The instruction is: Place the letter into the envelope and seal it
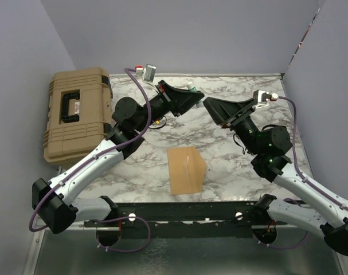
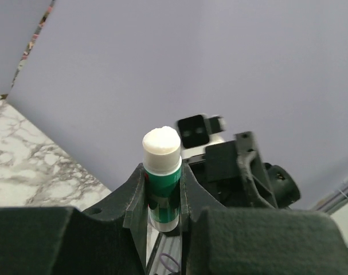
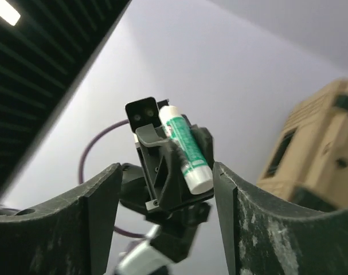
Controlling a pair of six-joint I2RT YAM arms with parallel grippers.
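Note:
The envelope (image 1: 187,170) lies on the marble table near the front middle, a tan kraft piece with its right edge folded up. The letter does not show as a separate sheet. My left gripper (image 1: 198,94) (image 2: 161,189) is raised above the back of the table and is shut on a green and white glue stick (image 1: 191,87) (image 2: 161,150). My right gripper (image 1: 208,103) (image 3: 167,172) is open and empty, raised tip to tip with the left one. The right wrist view shows the glue stick (image 3: 185,148) just beyond its open fingers.
A tan hard case (image 1: 76,114) (image 3: 317,149) stands at the table's left edge. Grey walls close in the back and both sides. A black rail (image 1: 185,212) with the arm bases runs along the near edge.

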